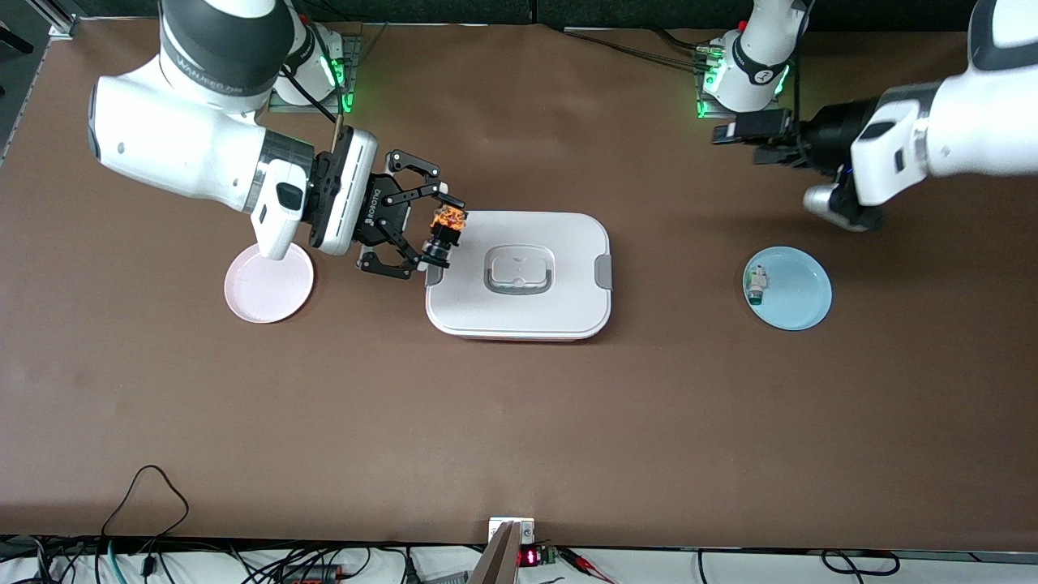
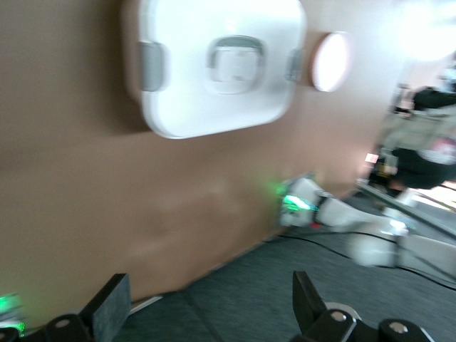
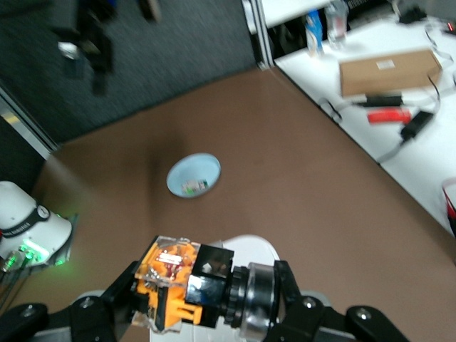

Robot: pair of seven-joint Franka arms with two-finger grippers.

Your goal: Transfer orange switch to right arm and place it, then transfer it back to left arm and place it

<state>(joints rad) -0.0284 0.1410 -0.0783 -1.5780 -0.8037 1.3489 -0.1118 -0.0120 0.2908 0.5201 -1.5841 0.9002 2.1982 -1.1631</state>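
Observation:
The orange switch (image 1: 445, 228), black with an orange block and a silver collar, is clamped end to end in my right gripper (image 1: 443, 234). It hangs over the edge of the white box (image 1: 519, 304) at the right arm's end. In the right wrist view the switch (image 3: 194, 283) lies between the fingers (image 3: 288, 288) with the box's lid (image 3: 251, 251) well below it. My left gripper (image 1: 742, 138) is open and empty, up in the air near its own base. Its fingers (image 2: 110, 308) stand wide apart, and the box (image 2: 221, 107) shows farther off.
A pink plate (image 1: 268, 284) lies under the right arm's wrist, beside the box. A blue plate (image 1: 799, 300) toward the left arm's end holds a small white-and-green part (image 1: 756, 285). Bare brown table lies nearer the front camera; cables run along its edge.

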